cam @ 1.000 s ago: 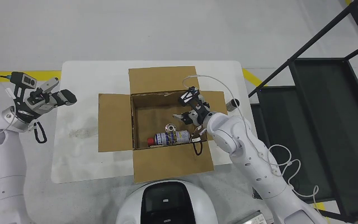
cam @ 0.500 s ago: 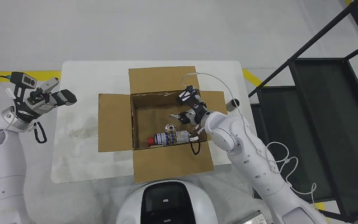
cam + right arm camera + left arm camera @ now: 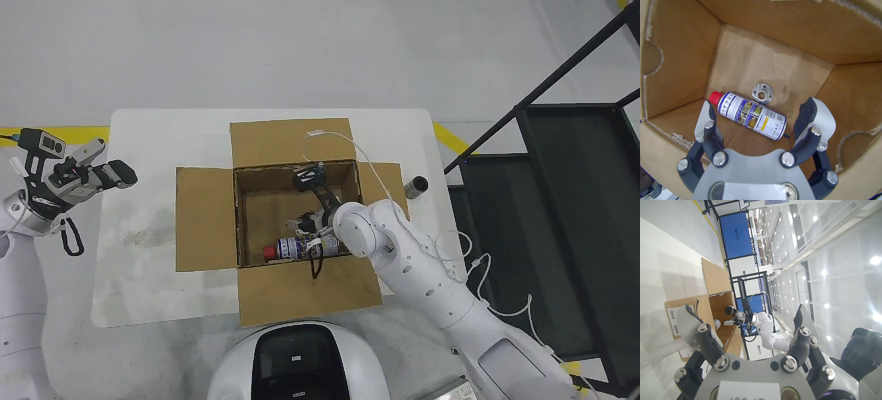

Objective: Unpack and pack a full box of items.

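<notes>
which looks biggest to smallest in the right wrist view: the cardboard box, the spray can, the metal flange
1. cardboard box, its walls run past the picture's edges
2. spray can, lying on its side on the box floor
3. metal flange, right beside the can, so nearness to the camera hardly affects the order

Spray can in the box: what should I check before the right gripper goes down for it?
1. Right gripper open: ok, jaws spread wide above the spray can.
2. Can free to lift: ok, it lies on its side on the box floor with nothing on top.
3. Jaws across the can's body: not ok, they seem to span its length instead.
4. Metal flange apart from the can: cannot tell, it sits right beside it.
5. Box walls apart from the fingers: ok.
6. Left gripper out of the way: ok, open, beyond the table's edge.
</notes>
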{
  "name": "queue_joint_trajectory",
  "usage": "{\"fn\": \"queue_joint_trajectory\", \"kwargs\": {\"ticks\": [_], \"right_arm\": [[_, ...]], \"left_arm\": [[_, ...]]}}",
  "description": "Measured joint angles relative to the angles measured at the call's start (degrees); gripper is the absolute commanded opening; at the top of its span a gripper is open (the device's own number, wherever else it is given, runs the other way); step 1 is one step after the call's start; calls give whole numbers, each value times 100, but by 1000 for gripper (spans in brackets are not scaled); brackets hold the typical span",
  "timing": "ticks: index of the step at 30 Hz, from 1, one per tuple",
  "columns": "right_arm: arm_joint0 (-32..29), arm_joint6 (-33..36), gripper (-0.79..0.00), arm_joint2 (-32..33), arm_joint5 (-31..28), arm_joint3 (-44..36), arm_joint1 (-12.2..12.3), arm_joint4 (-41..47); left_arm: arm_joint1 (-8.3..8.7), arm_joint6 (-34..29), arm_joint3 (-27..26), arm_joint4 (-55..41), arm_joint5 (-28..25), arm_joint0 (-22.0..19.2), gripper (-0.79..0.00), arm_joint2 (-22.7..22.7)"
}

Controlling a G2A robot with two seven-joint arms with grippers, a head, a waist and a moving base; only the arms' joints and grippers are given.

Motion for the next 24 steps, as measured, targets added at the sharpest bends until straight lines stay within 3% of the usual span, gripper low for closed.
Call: {"fn": "queue_joint_trajectory", "kwargs": {"ticks": [24], "right_arm": [[27, -31, 0, -11, 93, 97, -21, 88]], "left_arm": [[0, 0, 0, 0, 0, 0, 0, 0]]}}
